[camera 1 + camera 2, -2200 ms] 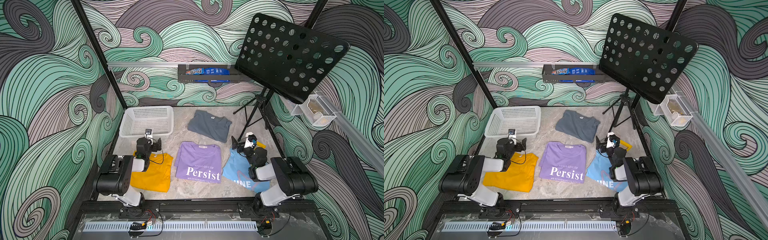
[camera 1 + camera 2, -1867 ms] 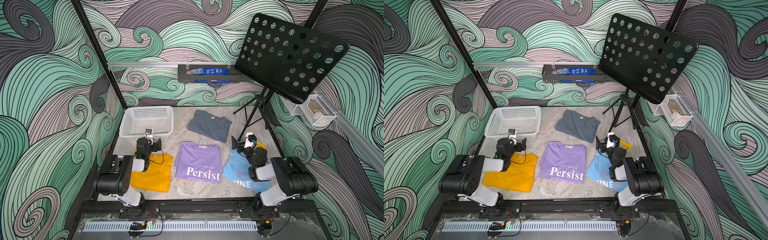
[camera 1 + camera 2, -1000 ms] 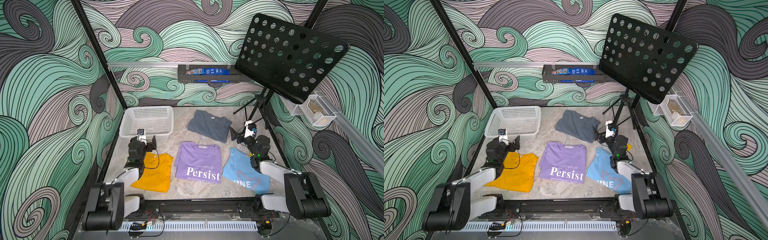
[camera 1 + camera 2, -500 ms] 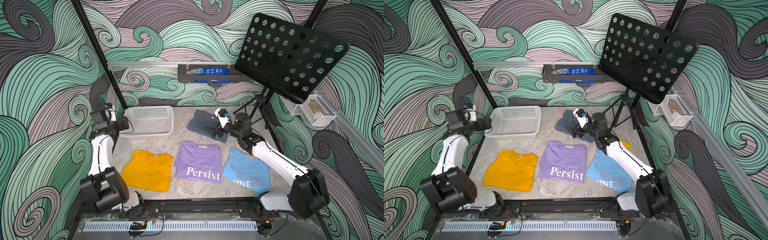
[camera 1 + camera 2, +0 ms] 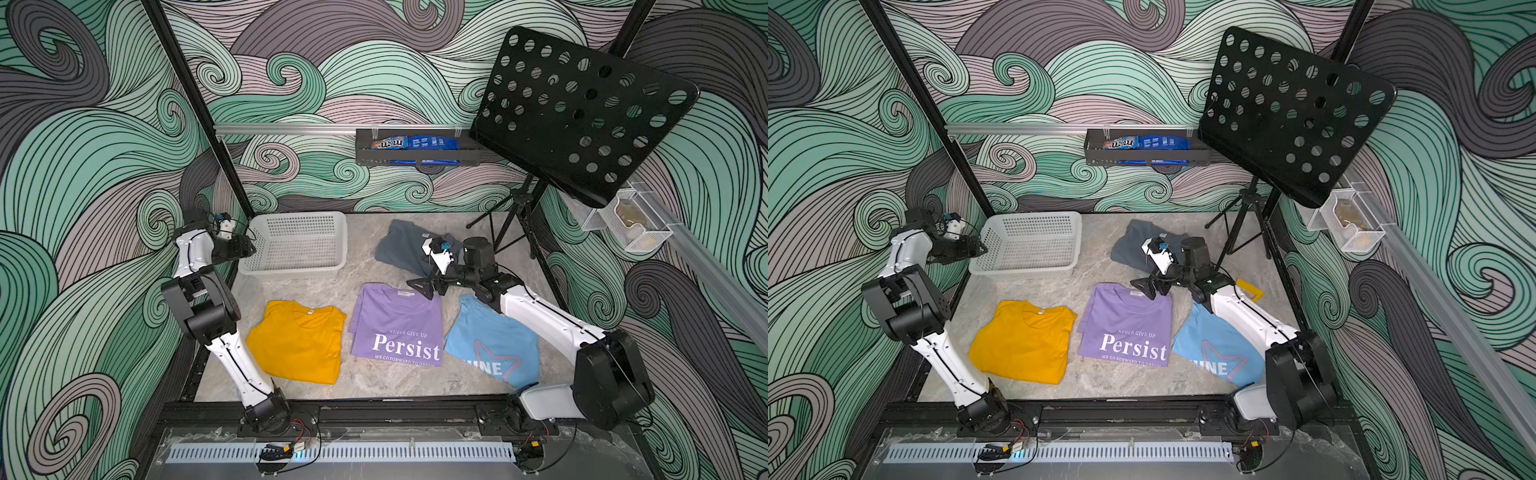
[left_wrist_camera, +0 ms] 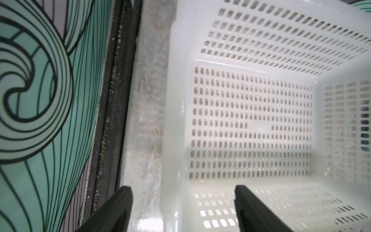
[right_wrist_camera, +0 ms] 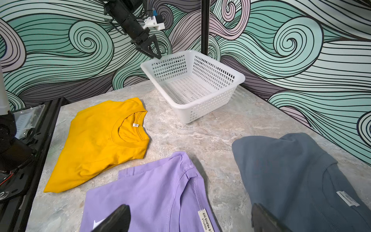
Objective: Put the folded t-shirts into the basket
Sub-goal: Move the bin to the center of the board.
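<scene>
The white basket [image 5: 291, 217] stands empty at the back left in both top views. My left gripper [image 5: 246, 249] is open at its left rim; in the left wrist view its jaws [image 6: 183, 193] straddle the basket's side wall [image 6: 173, 120] without touching it. Four folded t-shirts lie flat: yellow [image 5: 297, 347], lilac "Persist" [image 5: 399, 328], light blue [image 5: 490, 345] and dark grey [image 5: 397, 245]. My right gripper [image 5: 420, 286] hangs open and empty over the lilac tee's collar [image 7: 180, 190], with the grey tee [image 7: 297, 170] beside it.
A black music stand [image 5: 582, 108] on a tripod [image 5: 515, 224] rises at the back right. A black shelf with snack packets [image 5: 415, 151] hangs on the back wall, a wire-mesh holder [image 5: 627, 224] on the right wall. A small yellow thing [image 5: 1250, 291] lies by the right arm.
Both arms lifted from the front and reached out. The left gripper swung to the basket's left rim and its jaws narrowed slightly. The right gripper came to the lilac tee's collar.
</scene>
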Tool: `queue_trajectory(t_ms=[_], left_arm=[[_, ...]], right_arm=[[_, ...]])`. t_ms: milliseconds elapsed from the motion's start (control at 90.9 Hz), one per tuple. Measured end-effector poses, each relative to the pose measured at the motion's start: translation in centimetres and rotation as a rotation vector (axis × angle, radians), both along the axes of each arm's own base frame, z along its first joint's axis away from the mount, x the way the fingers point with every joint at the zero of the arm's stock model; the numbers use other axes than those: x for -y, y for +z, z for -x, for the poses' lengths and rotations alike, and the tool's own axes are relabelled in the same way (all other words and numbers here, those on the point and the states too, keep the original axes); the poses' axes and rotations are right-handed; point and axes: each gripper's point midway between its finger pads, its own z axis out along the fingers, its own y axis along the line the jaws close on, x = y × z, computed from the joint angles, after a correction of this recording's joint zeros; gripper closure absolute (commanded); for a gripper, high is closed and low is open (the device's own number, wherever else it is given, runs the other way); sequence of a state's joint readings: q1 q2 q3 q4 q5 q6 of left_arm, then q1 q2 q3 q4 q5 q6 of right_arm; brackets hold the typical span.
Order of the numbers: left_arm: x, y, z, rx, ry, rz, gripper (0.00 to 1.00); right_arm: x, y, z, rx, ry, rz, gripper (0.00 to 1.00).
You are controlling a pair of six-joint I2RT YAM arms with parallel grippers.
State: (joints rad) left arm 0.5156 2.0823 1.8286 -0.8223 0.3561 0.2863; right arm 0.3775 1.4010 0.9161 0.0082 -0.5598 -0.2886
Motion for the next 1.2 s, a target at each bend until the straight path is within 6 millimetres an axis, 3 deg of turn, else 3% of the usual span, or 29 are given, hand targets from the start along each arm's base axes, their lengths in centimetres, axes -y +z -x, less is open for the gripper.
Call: queue_trajectory(t_ms=[143, 319, 451, 572, 737, 1200], left_arm=[[0.9, -1.3, -1.5, -0.022, -0.048, -0.003, 0.3], [3.8, -3.4, -2.7, -0.068, -0.129, -0.007, 0.46], [7.0, -4.4, -2.6, -0.099, -0.187, -0.002, 0.51], [9.9, -6.0, -1.2, -0.148, -0.229, 0.015, 0.55], [11.8, -5.6, -1.3, -0.144, -0.265, 0.008, 0.58], [14.2, -5.1, -1.5, -0.147, -0.35, -0.008, 0.63]], right_arm=[[1.0, 0.1, -0.5, -0.005, -0.014, -0.012, 0.01], [2.6, 0.1, -1.3, -0.017, -0.041, -0.024, 0.01], [3.4, -0.3, -1.6, -0.033, -0.055, -0.02, 0.01], [3.5, -0.9, -1.6, -0.047, -0.052, -0.014, 0.01], [3.4, -1.6, -1.5, -0.072, -0.04, -0.01, 0.01], [3.1, -2.4, -1.2, -0.105, -0.022, -0.011, 0.01]])
